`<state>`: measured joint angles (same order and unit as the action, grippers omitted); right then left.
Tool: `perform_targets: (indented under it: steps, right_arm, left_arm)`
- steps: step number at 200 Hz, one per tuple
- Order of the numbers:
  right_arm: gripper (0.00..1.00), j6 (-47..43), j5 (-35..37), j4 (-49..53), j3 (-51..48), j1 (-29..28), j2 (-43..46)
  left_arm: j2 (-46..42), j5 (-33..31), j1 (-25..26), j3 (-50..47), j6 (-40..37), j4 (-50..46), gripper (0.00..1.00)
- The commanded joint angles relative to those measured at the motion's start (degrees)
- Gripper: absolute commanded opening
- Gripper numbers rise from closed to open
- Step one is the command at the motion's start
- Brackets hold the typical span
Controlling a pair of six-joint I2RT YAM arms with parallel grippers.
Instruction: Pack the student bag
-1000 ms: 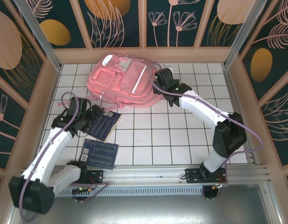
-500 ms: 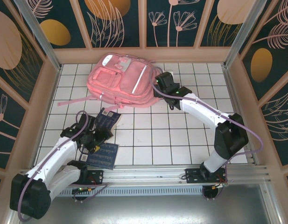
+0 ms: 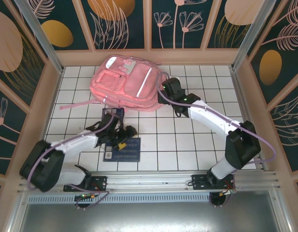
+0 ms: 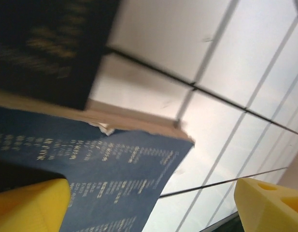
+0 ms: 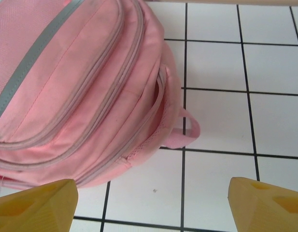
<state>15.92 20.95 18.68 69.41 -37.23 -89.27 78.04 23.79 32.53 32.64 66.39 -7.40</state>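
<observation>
White tiled worktop with dark grid lines sits inside flower-painted walls. Nearest, the left fingers hang spread wide, gripping nothing, just above a blue book lying flat. Beyond it a dark book lies near the pink student bag, which rests at the far side. The right fingers hover open beside the bag's right edge, holding nothing.

There is one student bag on the tiled worktop, pink and far the largest item. Two dark blue books lie there as well: a far book and a near book. Two arms reach in, making one left gripper and one right gripper.
</observation>
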Motion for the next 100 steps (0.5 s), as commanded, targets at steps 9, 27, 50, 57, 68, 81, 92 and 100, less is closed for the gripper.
perform_targets:
  steps: [9,27,50,57,68,81,92,100]
  right_arm:
    - [0.83,1.59,-1.98,-1.79,-3.88,-0.46,4.27]
    - [0.85,0.84,-1.15,-1.39,-5.68,-0.38,6.24]
    - [0.90,0.03,-2.68,-0.99,-8.05,0.00,9.91]
    - [0.91,0.06,-4.35,-1.01,-8.99,0.34,11.14]
    - [0.94,1.12,-6.69,-1.09,-10.84,0.73,13.15]
    - [0.98,2.55,-12.09,-1.15,-13.27,1.62,15.53]
    - [0.99,4.79,-18.00,-0.50,-15.00,2.39,17.31]
    - [0.97,6.19,-23.11,-0.67,-16.75,2.59,18.70]
  left_arm:
    - [11.89,0.71,5.56,7.97,0.53,13.82,0.98]
    - [14.23,0.10,8.23,13.59,-2.02,16.81,0.99]
    - [5.55,-7.33,9.53,10.35,-5.69,23.52,0.99]
    - [2.52,-8.60,9.48,8.63,-6.97,25.88,0.99]
    - [-0.84,-10.04,9.43,8.33,-10.81,24.86,0.99]
    - [-2.88,-10.36,9.48,10.32,-16.91,19.00,0.99]
    - [-3.56,-11.79,9.48,12.70,-22.01,11.64,0.99]
    - [-3.98,-14.20,9.38,13.56,-24.51,6.82,0.99]
